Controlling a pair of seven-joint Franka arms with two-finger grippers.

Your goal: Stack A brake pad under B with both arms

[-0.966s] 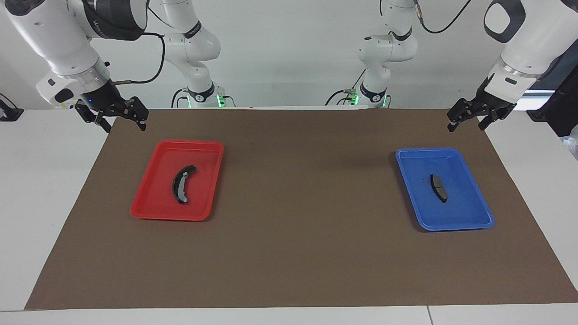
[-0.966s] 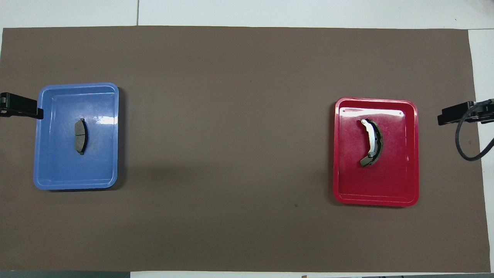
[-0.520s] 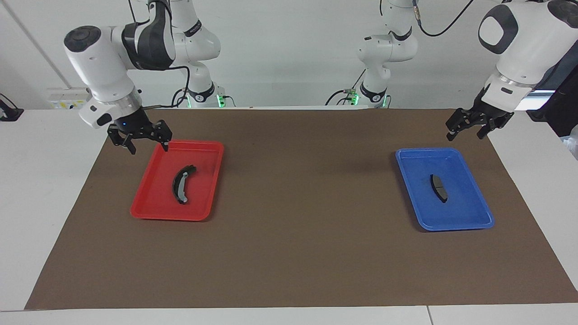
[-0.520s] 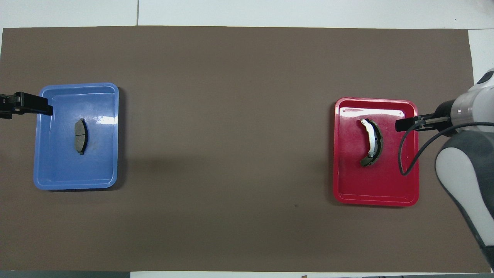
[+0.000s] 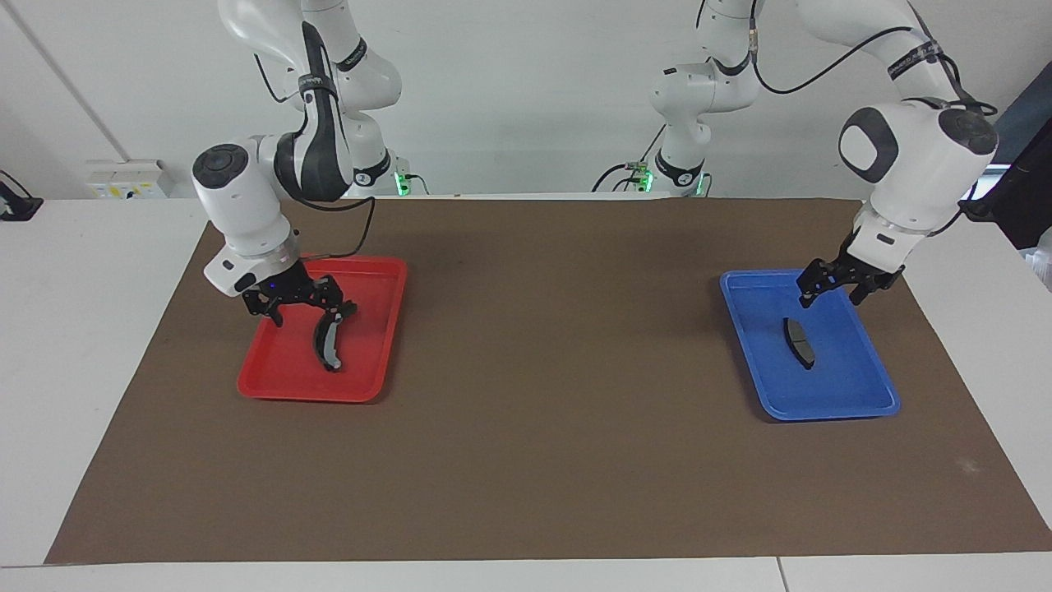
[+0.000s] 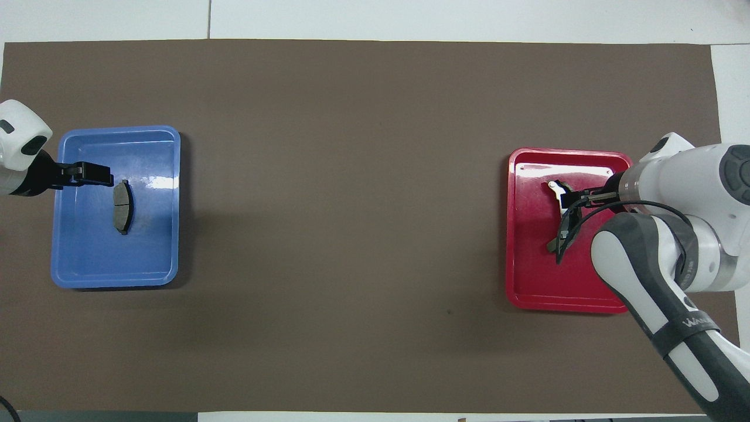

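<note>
B, the long black crescent pad with a light grey strip [image 5: 329, 345], lies in the red tray [image 5: 304, 393] toward the right arm's end of the table. My right gripper [image 5: 306, 316] is open and low over that tray, above the middle of B; from overhead the gripper [image 6: 571, 199] covers much of B [image 6: 552, 246]. A, the short dark grey pad [image 5: 798, 342], lies in the blue tray [image 5: 822, 411]. My left gripper [image 5: 830, 298] is open and hangs over the blue tray, a little above A [image 6: 122, 206] and toward the left arm's end of the table.
Both trays, red [image 6: 539, 281] and blue [image 6: 88, 264], sit on a brown mat [image 5: 559, 411] that covers most of the white table. The wide stretch of mat between the trays holds nothing.
Both arms came down from the table's ends and in over their trays. The right gripper dropped to above B's middle; the left gripper moved over the blue tray. Neither pad has moved.
</note>
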